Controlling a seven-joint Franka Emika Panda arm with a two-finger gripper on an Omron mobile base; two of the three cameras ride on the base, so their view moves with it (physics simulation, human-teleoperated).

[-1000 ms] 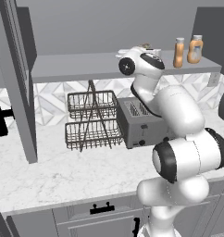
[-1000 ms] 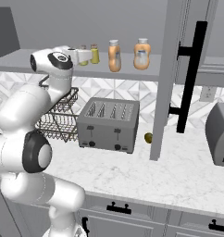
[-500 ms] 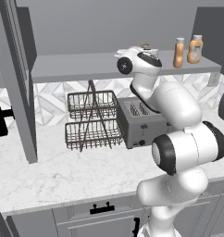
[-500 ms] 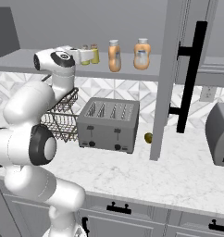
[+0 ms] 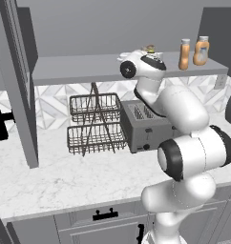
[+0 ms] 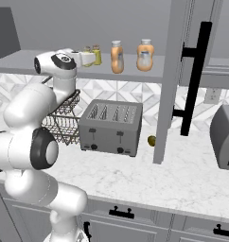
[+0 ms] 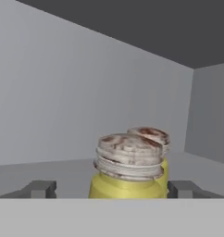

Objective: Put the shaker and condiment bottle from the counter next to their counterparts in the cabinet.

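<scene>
Olive-yellow shaker [image 7: 127, 178] stands upright on the cabinet shelf [image 7: 49, 169], low centre of the hand view, between my released end effector [image 7: 111, 189] fingertips, twin directly behind it.

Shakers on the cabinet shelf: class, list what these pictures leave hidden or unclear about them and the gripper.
- Far shaker: hand view, body hidden by the near shaker.
- Near shaker's base: hand view, cut off at the bottom.
- Gripper: both base views, fingers hidden by the white hand.
- Small object on the counter: right base view, too small, partly behind the door.
</scene>
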